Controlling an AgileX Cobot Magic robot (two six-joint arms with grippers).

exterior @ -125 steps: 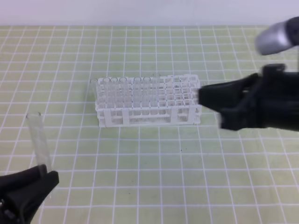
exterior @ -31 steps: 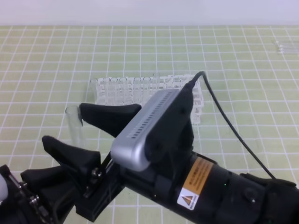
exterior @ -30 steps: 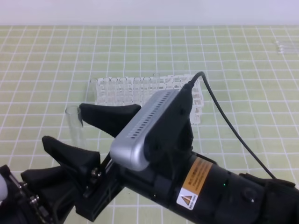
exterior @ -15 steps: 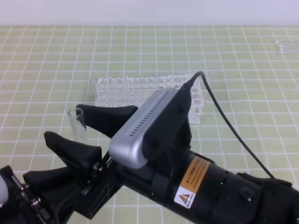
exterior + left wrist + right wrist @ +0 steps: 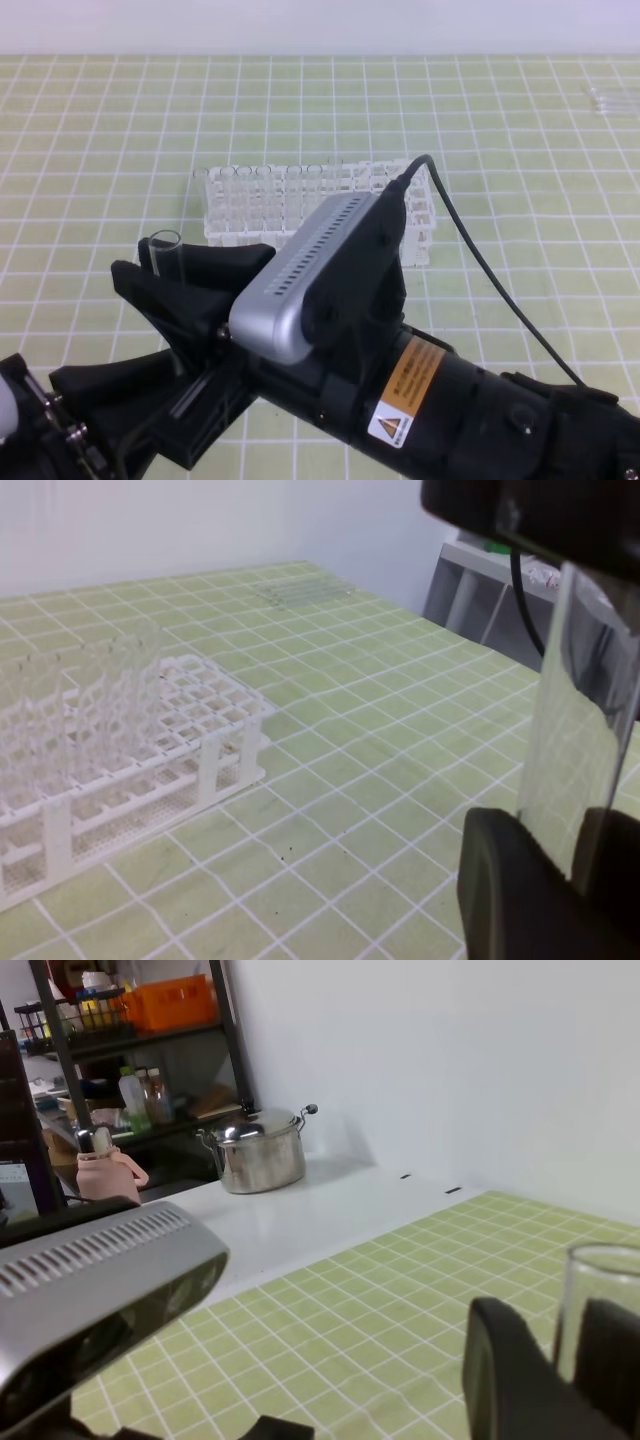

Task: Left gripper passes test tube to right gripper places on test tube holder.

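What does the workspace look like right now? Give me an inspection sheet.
Surface: green mat with white grid lines.
Job's things: clear glass test tube upright between both claws; white plastic lattice rack behind, apart from it.
Clutter: clear tubes lying at far right edge.
Grippers: right claw closed around the tube; left claw at the tube's lower part, grip unclear.
Cables: black cable arcs over right arm.
Surroundings: steel pot, pink bottle, shelving.
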